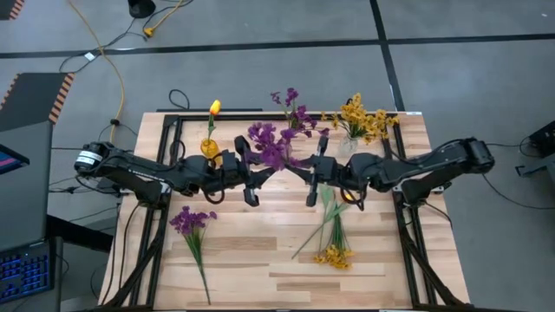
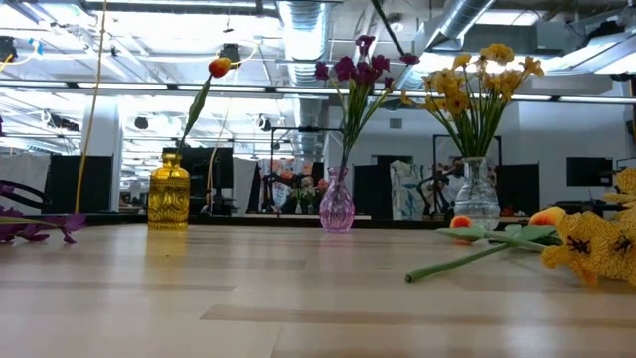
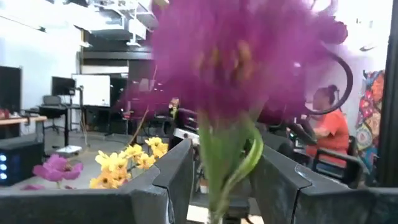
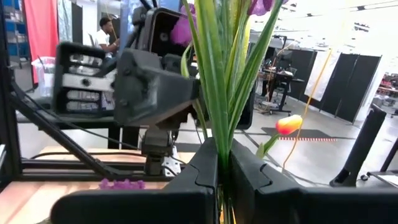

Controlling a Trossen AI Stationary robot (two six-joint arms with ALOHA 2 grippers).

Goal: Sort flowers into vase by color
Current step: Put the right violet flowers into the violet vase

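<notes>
While both arms meet over the middle of the desk (image 1: 260, 260), the sorting looks roughly half done. Along the upper edge of the high view, the yellow vase (image 1: 209, 146) holds one orange tulip, the purple vase (image 2: 336, 206) a purple sprig, and the clear vase (image 2: 475, 197) a yellow bunch. The right hand (image 4: 222, 163) is clamped tight on green stems, apparently those of the purple bunch (image 1: 270, 144) held mid-frame; the left hand (image 3: 224, 163) stands part-open around that bunch's stem just below the blossom. Still lying on the desk are a purple sprig (image 1: 192, 222) at lower left and yellow sprigs (image 1: 335, 256) with a tulip at lower right.
</notes>
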